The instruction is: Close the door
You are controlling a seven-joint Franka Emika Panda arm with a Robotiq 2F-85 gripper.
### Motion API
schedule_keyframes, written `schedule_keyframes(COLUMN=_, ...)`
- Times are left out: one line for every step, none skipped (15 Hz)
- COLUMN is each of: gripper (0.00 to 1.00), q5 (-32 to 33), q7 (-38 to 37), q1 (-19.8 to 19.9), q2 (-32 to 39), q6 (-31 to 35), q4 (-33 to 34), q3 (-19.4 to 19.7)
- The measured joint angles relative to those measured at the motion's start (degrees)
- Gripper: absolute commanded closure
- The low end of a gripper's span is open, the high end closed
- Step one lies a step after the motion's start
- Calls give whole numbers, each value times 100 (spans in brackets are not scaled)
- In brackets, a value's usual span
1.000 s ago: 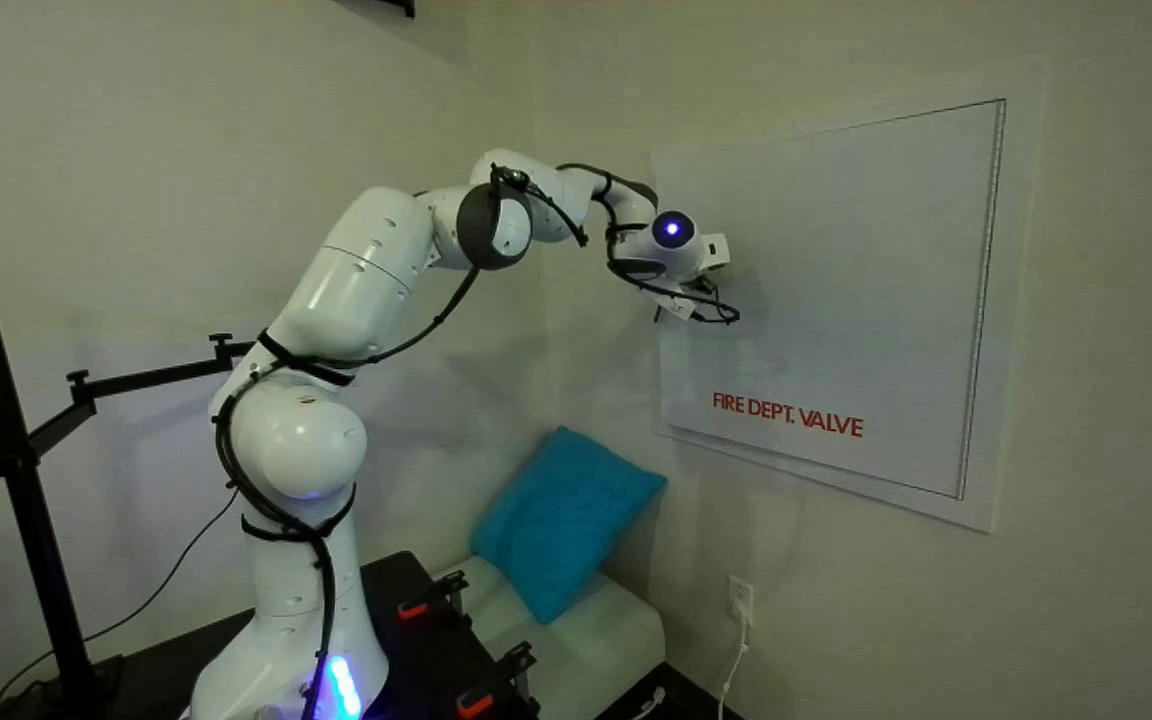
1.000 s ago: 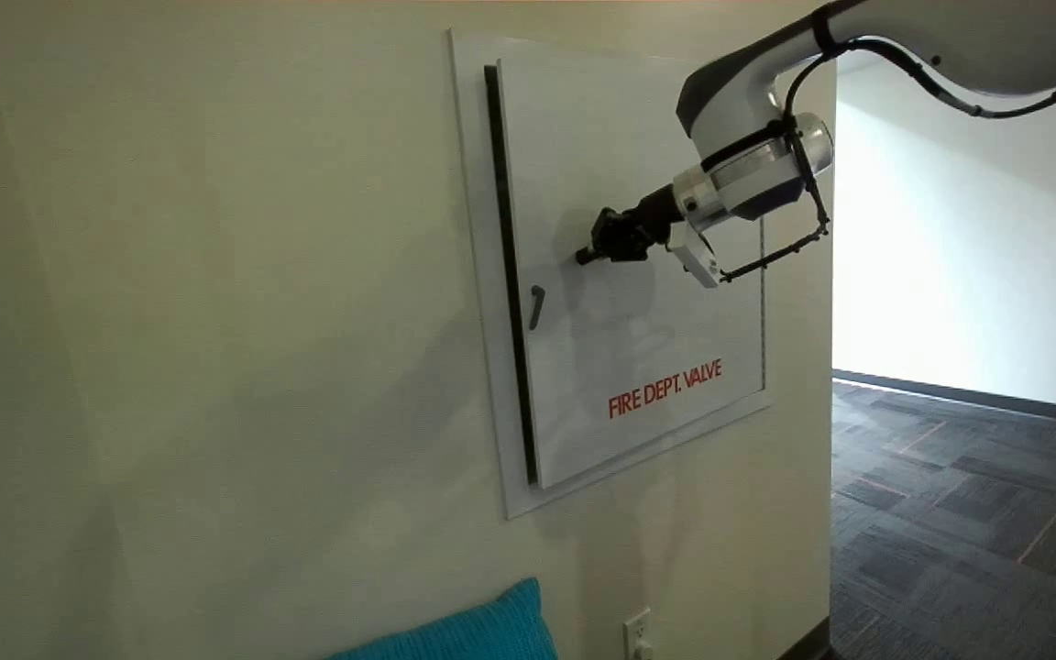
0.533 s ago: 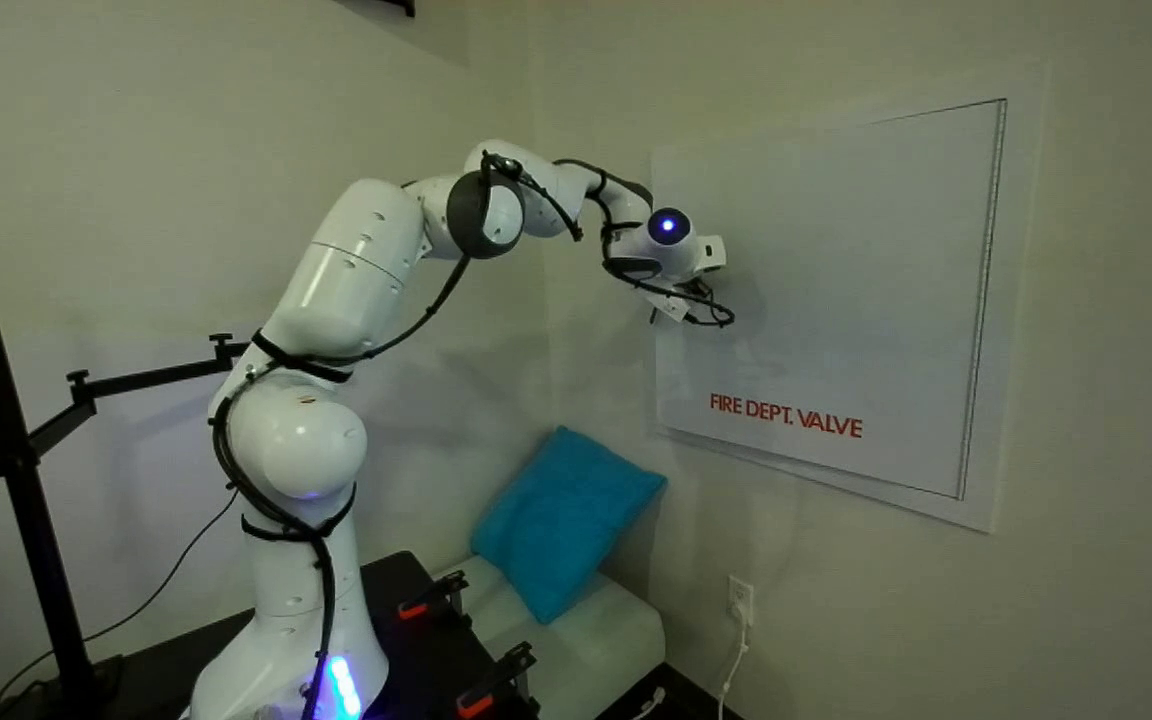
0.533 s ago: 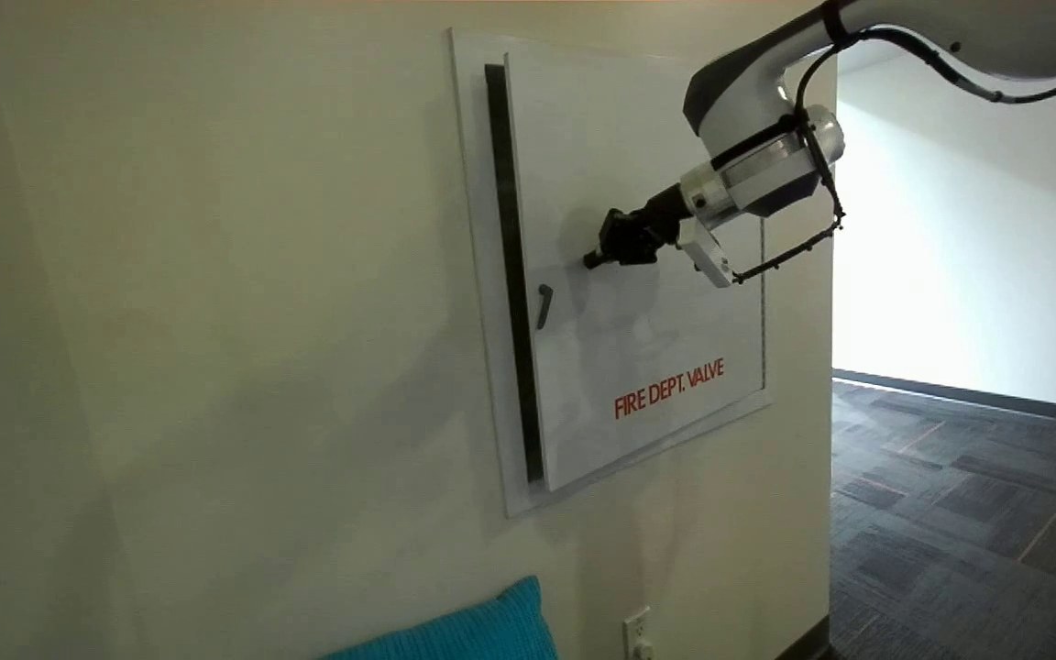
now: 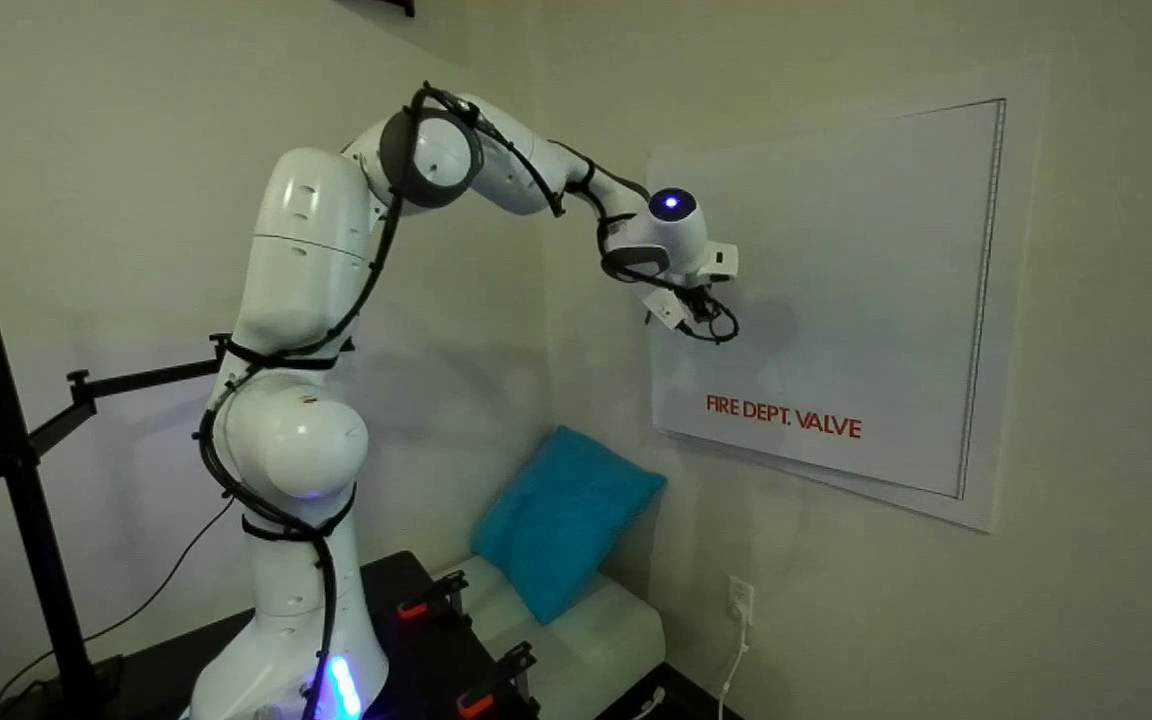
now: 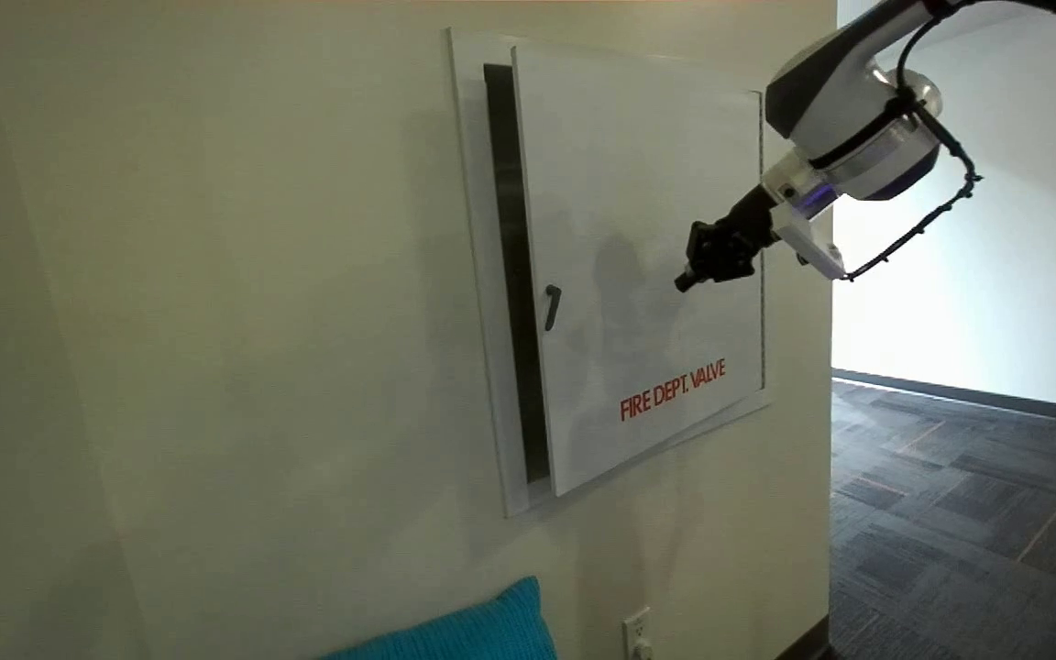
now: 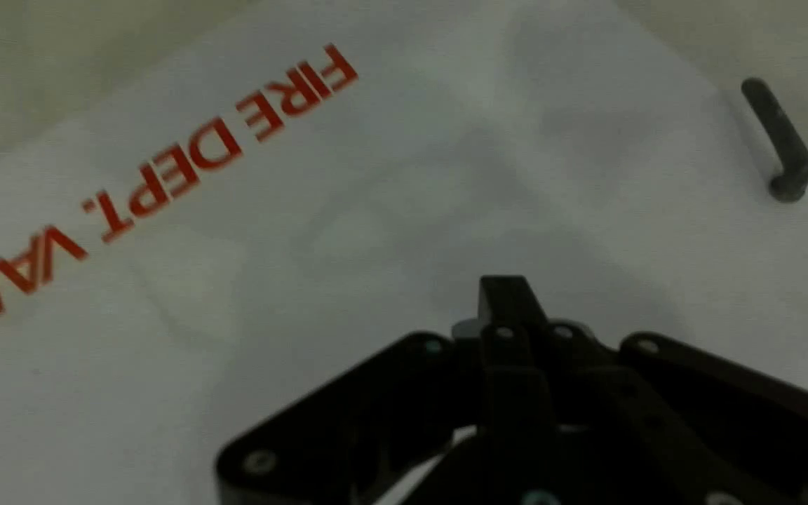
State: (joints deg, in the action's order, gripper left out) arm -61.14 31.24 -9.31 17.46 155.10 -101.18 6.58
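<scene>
The door point(image 6: 601, 165) is a flat white panel with red "FIRE DEPT. VALVE" lettering. It stands ajar, with a dark gap point(image 6: 519, 275) along its handle-side edge. It also shows in an exterior view point(image 5: 836, 280) and fills much of the wrist view point(image 7: 130, 372). Its small dark latch handle point(image 6: 553, 308) is near the free edge and at the upper right of the wrist view point(image 7: 783, 144). My black gripper point(image 6: 684, 280) is in front of the door's face, right of the handle, and appears apart from it. In the wrist view its fingers point(image 7: 506, 294) are together and empty.
The door frame point(image 6: 482, 229) is set in a plain wall. A blue pillow point(image 5: 568, 525) lies on a white seat point(image 5: 586, 640) below. A wall outlet with a plugged cord point(image 5: 741, 600) is under the door. A black stand point(image 5: 11, 450) is beside the arm.
The door has swung slightly further open and the gap at its free edge is wider. My arm has drawn back, and the gripper has moved off the door's face, away from the handle.
</scene>
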Motion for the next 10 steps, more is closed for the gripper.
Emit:
schedule_keyframes(gripper=100, q5=132, q7=-194, q1=10, q2=-206, q6=-266, q4=-286, q3=94)
schedule_keyframes(gripper=100, q5=375, q7=-458, q1=113, q2=-415, q6=-517, q4=-567, q3=85)
schedule_keyframes(gripper=100, q5=652, q7=-753, q1=261, q2=-610, q6=-755, q4=-818, q3=23)
schedule_keyframes(gripper=100, q5=935, q7=-1062, q1=390, q2=-792, q6=-1017, q4=-1041, q3=-12)
schedule_keyframes(gripper=100, q5=1228, q7=-1383, q1=499, q2=-960, q6=-1284, q4=-1236, q3=-17)
schedule_keyframes(gripper=100, q5=1544, q7=-1725, q1=601, q2=-1118, q6=-1549, q4=-1407, q3=-17)
schedule_keyframes(gripper=100, q5=1846, q7=-2058, q1=697, q2=-1265, q6=-1826, q4=-1549, q3=-17)
schedule_keyframes(gripper=100, q5=2122, q7=-2359, q1=788, q2=-1404, q6=-2117, q4=-1658, q3=-17)
schedule_keyframes(gripper=100, q5=2367, q7=-2628, q1=870, q2=-1530, q6=-2414, q4=-1738, q3=-17)
schedule_keyframes(gripper=100, q5=2551, q7=-2839, q1=932, q2=-1636, q6=-2696, q4=-1783, q3=-17)
